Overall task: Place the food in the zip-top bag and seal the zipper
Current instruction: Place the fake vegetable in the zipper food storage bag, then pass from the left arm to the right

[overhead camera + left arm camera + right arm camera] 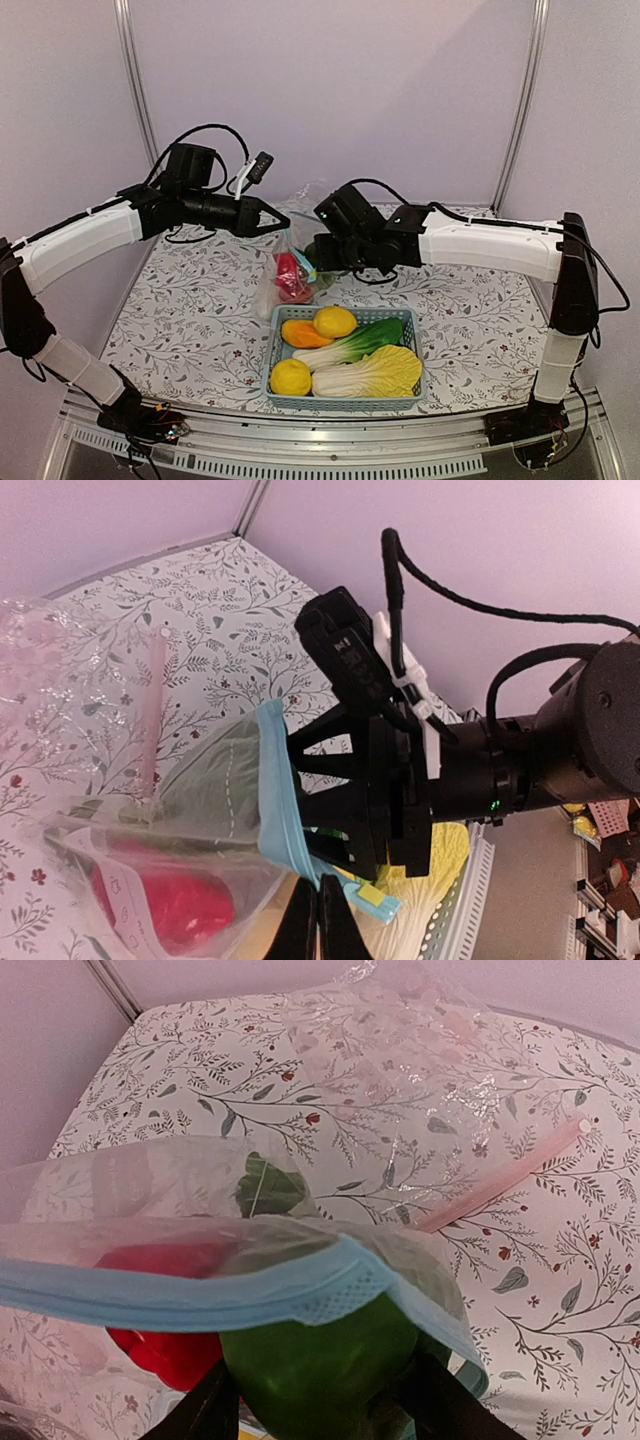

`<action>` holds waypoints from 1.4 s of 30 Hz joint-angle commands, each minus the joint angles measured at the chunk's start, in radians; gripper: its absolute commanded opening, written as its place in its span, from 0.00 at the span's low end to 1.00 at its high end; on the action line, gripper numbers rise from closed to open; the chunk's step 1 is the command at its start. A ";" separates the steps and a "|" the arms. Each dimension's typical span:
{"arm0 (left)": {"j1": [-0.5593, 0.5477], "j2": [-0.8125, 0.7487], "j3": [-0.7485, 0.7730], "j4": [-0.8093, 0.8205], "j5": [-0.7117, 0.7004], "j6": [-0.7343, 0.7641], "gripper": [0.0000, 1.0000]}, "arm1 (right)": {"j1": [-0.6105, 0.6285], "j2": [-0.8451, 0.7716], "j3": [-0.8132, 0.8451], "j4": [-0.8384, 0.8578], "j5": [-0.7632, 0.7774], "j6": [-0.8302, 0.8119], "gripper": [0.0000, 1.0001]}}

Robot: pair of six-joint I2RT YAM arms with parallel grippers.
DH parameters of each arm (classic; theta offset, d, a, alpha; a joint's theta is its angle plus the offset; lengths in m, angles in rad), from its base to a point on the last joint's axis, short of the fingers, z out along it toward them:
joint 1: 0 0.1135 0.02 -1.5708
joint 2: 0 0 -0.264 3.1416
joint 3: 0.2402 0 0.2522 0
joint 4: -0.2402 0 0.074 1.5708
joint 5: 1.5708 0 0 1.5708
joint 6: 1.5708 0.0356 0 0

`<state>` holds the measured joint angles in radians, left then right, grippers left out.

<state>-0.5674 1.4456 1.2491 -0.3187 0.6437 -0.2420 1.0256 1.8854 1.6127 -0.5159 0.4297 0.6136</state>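
Pale lilac walls (330,90), silver corner posts (135,80), floral-print tablecloth (190,320), metal rail (330,440) along near edge

The zip-top bag (150,1190) is crinkly clear plastic, the food (320,1355) glossy, the table cover (180,310) perhaps cloth.

Bag (283,262) behind basket (340,403); food (335,321) in both

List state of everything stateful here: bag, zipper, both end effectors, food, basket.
zip-top bag: held up by its mouth, open.
zipper: unsealed.
left end effector: shut on the zipper.
right end effector: part open around the green food.
green food: gripped, partway through the bag mouth.
red food: inside the bag.
basket: loaded, holds lemons, cabbage and more.
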 commanded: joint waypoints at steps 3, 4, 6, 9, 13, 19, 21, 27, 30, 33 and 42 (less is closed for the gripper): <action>-0.005 -0.017 0.012 0.024 0.034 0.003 0.00 | -0.005 0.064 0.076 -0.013 0.008 -0.004 0.62; -0.005 -0.016 0.012 0.024 0.035 0.002 0.00 | -0.006 0.067 0.081 -0.012 0.005 -0.007 0.64; -0.007 -0.015 0.012 0.024 0.034 0.003 0.00 | -0.005 0.070 0.088 -0.010 -0.012 -0.018 0.70; -0.006 -0.016 0.012 0.023 0.027 0.005 0.00 | -0.006 0.062 0.083 0.001 -0.047 -0.035 0.78; -0.006 -0.021 0.012 0.016 0.008 0.009 0.00 | -0.006 0.022 0.059 0.022 -0.083 -0.060 0.82; -0.003 -0.022 0.012 0.009 -0.016 0.010 0.00 | -0.006 -0.088 0.007 0.043 -0.183 -0.116 0.85; -0.002 -0.021 0.013 0.008 -0.020 0.011 0.00 | -0.006 -0.132 -0.007 0.039 -0.216 -0.139 0.85; 0.001 -0.025 0.013 0.004 -0.026 0.015 0.00 | -0.010 -0.247 -0.077 0.019 -0.203 -0.140 0.85; 0.001 -0.022 0.013 0.006 -0.021 0.014 0.00 | -0.034 -0.281 -0.126 0.009 -0.191 -0.113 0.82; 0.001 -0.019 0.013 0.008 -0.017 0.012 0.00 | -0.075 -0.286 -0.169 0.009 -0.221 -0.075 0.75; 0.001 -0.018 0.013 0.007 -0.013 0.012 0.00 | -0.130 -0.195 -0.181 0.009 -0.292 -0.028 0.64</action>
<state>-0.5682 1.4456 1.2491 -0.3210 0.6170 -0.2394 0.9108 1.6466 1.4437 -0.5018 0.1806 0.5529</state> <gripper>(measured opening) 0.004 0.665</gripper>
